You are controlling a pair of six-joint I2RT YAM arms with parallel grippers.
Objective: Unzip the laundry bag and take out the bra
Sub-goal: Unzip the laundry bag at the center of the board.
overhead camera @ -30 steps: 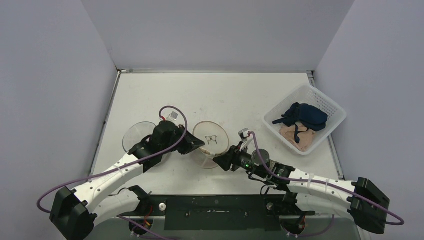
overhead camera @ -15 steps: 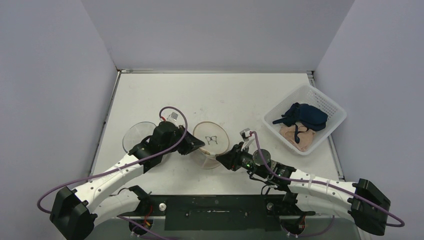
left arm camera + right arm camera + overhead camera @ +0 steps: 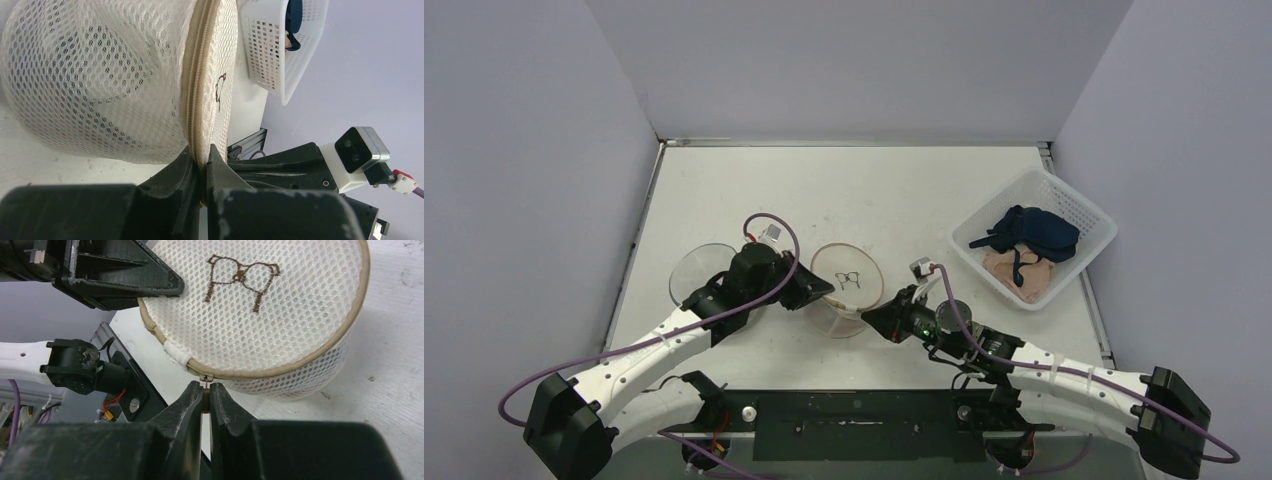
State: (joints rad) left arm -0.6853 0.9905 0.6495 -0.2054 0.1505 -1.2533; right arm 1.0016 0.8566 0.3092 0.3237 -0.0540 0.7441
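The laundry bag [image 3: 844, 290] is a small round drum of white mesh, and it lies on the table [image 3: 874, 190] in the lower centre of the top view, between the two arms. The left gripper [image 3: 201, 162] is closed narrow on the beige zip band [image 3: 196, 90] at the left edge of the bag, and so it holds the bag in place. The right gripper [image 3: 205, 395] is closed on the small metal zipper pull [image 3: 205, 379], which sits at the lower rim of the lid with the embroidered mark [image 3: 241, 274]. I think the bag is very light and soft, so it will slide or fold if only one side is pulled; the firm hold on the band is needed as a counter force. The pull is tiny and smooth and may slip from the fingers, so the motion should follow the curve of the rim. The bra inside is not clearly visible through the mesh. A white basket [image 3: 1096, 212] with dark and beige garments stands at the right, well apart from the bag.
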